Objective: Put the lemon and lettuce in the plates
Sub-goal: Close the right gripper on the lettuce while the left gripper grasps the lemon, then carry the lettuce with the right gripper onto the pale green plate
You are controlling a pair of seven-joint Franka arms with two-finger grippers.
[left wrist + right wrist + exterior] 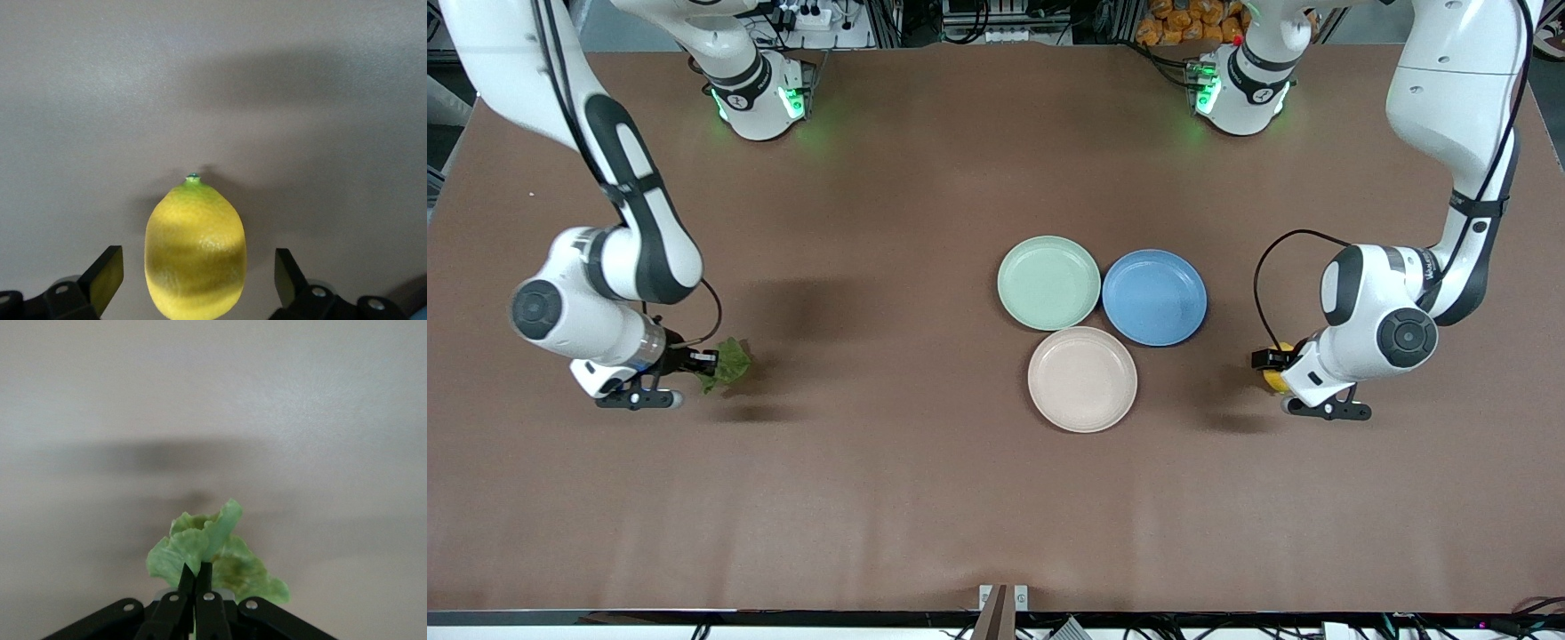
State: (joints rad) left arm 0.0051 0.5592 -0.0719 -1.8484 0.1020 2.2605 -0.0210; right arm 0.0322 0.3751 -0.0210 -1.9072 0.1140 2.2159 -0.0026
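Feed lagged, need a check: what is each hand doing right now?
Left hand: open, fingers either side of the lemon, not gripping.
Right hand: shut on the lettuce.

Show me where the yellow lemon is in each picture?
Front view: the lemon peeks out on the table by the left gripper, at the left arm's end.
Left wrist view: the lemon sits between the open fingers.
Right wrist view: not in it.
Shared landmark: the brown table.
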